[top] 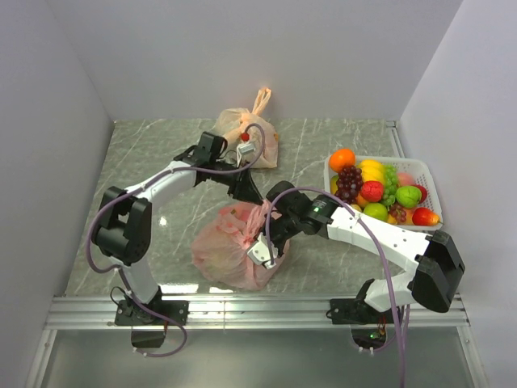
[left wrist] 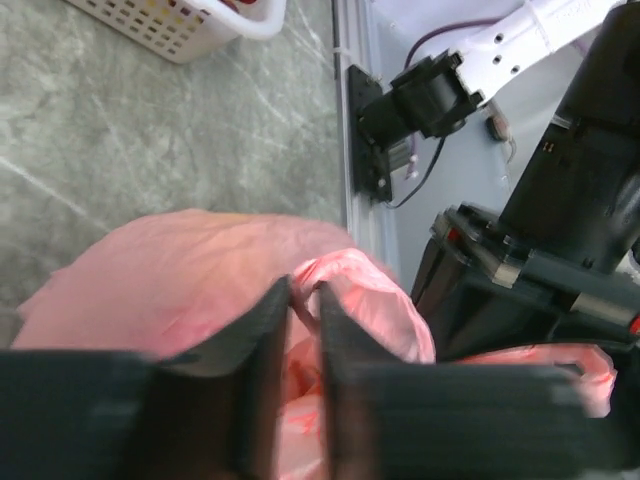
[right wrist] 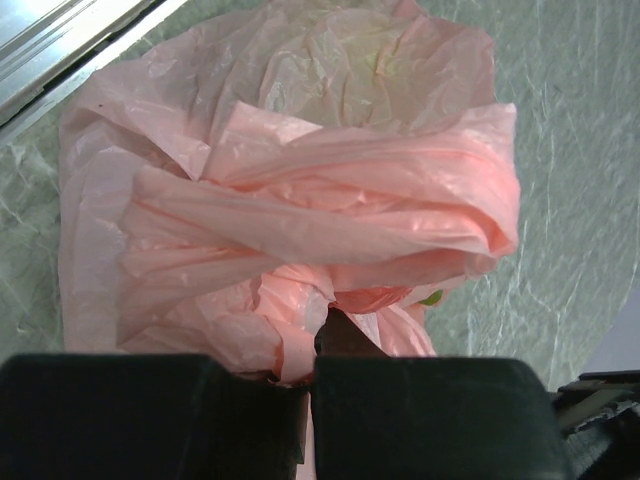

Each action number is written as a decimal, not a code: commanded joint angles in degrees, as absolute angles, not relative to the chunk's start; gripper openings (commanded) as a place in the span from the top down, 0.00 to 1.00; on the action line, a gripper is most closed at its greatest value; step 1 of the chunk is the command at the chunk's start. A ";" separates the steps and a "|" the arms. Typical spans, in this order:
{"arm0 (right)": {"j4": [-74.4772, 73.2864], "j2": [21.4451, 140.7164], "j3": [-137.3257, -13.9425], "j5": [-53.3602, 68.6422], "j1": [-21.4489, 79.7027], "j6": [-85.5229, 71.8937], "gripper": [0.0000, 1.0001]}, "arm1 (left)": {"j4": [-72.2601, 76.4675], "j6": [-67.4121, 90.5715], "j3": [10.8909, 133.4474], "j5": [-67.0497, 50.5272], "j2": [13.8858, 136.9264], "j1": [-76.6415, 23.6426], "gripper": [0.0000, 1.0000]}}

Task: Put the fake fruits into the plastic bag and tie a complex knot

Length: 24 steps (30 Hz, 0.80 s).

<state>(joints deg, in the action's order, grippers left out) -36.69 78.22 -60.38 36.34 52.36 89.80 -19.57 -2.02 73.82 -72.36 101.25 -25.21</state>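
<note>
What the plastic bag (right wrist: 320, 200) holds is hidden. It is a crumpled pink heap, and only a green fleck (right wrist: 431, 297) shows through the film just beyond the right jaws. Whether its handles are tied into a knot cannot be made out among the folds. The left wrist view is blurred, and its dark fingers (left wrist: 250, 390) cut off the lower part of the bag. From above, both sets of fingertips are buried in the bag's gathered top.

The left jaws are drawn to a narrow slit, closed on a twisted strand of the bag that fills the gap. The right jaws are fully together, pinching a pink fold at their seam. The bulk of the bag lies ahead of them on the bench (top: 161, 162). The fake fruits (top: 380, 190) sit heaped in a white basket (top: 424, 168), well apart from both jaws, out past the right jaws. A paler bag (top: 252, 133) stands beyond the left jaws.
</note>
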 commanded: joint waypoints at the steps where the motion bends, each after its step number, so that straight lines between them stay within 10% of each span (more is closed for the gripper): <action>1: -36.12 76.20 -59.68 36.04 52.65 89.12 1.00 | -24.53 -8.53 75.42 -74.88 99.33 -22.43 0.83; 4: -35.42 76.11 -59.59 36.30 52.39 87.63 1.00 | -19.45 -5.37 72.61 -74.79 95.82 -18.65 0.99; 24: -24.88 86.39 -75.06 54.83 39.46 29.29 1.00 | -72.87 -63.47 66.72 -80.69 83.60 -9.14 0.99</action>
<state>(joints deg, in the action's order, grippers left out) -29.43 86.61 -72.38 48.71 39.46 44.69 -67.57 -56.64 67.55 -77.36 89.03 -9.19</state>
